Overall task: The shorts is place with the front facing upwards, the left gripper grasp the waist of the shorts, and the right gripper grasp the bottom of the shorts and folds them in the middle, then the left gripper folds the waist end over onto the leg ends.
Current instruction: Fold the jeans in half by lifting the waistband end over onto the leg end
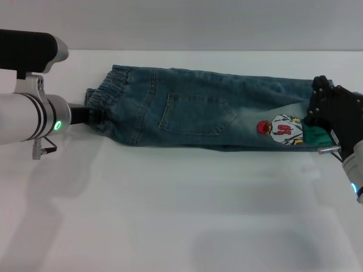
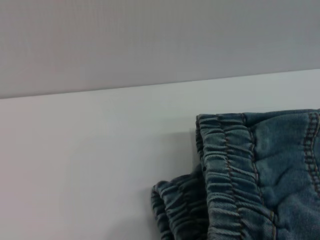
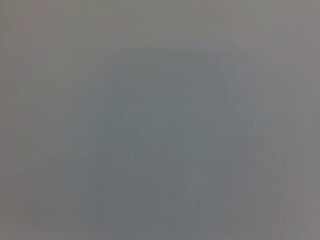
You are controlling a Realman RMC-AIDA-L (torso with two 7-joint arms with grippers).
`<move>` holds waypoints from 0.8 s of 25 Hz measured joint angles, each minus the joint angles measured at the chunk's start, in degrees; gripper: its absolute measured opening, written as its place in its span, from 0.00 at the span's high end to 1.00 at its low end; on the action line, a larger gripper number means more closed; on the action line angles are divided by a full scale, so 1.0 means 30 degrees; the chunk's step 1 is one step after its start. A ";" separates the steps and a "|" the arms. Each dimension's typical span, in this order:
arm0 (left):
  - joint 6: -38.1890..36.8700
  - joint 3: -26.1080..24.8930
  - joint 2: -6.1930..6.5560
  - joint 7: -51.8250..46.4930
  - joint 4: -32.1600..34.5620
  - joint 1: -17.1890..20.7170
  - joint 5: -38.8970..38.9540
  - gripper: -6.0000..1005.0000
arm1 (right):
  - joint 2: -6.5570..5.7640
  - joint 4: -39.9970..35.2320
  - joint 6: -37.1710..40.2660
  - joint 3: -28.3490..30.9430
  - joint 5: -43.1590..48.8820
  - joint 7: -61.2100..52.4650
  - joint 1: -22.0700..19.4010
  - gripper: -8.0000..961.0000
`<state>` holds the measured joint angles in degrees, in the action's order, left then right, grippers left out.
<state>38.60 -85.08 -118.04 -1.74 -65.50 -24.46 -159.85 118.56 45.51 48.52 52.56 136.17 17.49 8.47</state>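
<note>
The blue denim shorts lie lengthwise across the white table, folded along the middle. A back pocket and a cartoon patch face up. The gathered waist of the shorts is at the left, and the left wrist view shows it close up. My left gripper, on the arm with the green light, reaches in from the left and is closing on the waistband's near corner. The bottom of the shorts is at the right. My right gripper sits over the hem there. The right wrist view is a plain grey blur.
The white table stretches wide in front of the shorts. A grey wall rises behind the table's far edge. A bit of green shows at the hem beside the right gripper.
</note>
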 joint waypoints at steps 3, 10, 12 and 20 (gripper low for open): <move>-0.0008 -0.0001 0.0001 -0.0038 -0.0121 0.0054 0.0000 0.63 | -0.0001 0.0015 -0.0001 0.0001 -0.0005 0.0001 -0.0007 0.99; -0.0010 0.0029 0.0002 -0.0137 -0.1234 0.0613 0.0035 0.77 | -0.0001 0.0038 -0.0002 0.0002 -0.0012 0.0001 -0.0012 0.99; -0.0009 0.0136 0.0001 -0.0140 -0.2189 0.1070 0.0036 0.78 | -0.0001 0.0007 -0.0002 0.0001 -0.0035 0.0001 -0.0012 0.99; 0.0186 0.0190 0.0001 -0.0118 -0.4475 0.2014 0.0036 0.87 | 0.0002 -0.0152 -0.0430 0.0010 -0.0124 -0.0006 0.0150 0.99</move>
<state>39.16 -84.51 -118.03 -2.09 -78.93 -18.42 -159.74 118.57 45.05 47.23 52.59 135.80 17.47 8.92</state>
